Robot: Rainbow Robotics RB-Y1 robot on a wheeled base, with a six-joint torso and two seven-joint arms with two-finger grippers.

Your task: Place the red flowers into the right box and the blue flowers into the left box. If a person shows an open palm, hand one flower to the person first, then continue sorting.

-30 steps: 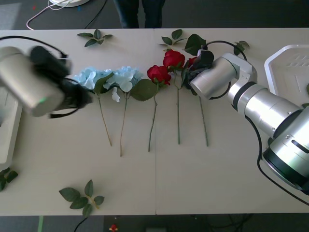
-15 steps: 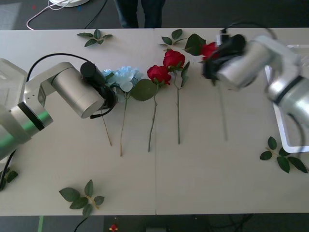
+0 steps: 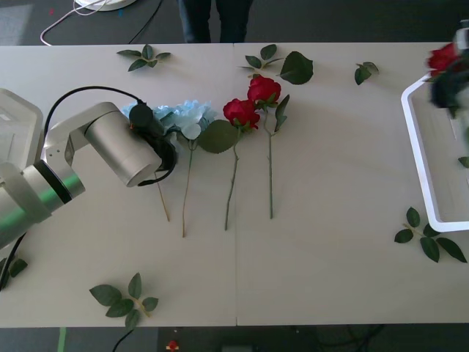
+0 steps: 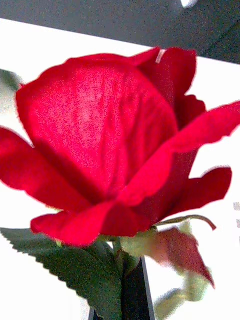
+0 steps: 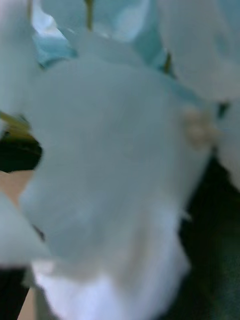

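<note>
over the right box (image 3: 418, 139) | right tool (image 3: 448, 88) grips red rose (image 4: 110, 150) | left tool (image 3: 155, 139) at blue flowers (image 3: 179, 117), grip unclear

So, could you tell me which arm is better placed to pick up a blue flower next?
The left. Its gripper is already down on the blue flowers, while the right gripper is over the right box carrying a red rose.

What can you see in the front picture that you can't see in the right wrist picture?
The front view alone shows two red roses lying on the table, the blue flowers with the left gripper at them, and the right box. The right wrist view alone gives a close look at one rose's petals and its green leaf. Both show that carried rose, at the right box's far end.
</note>
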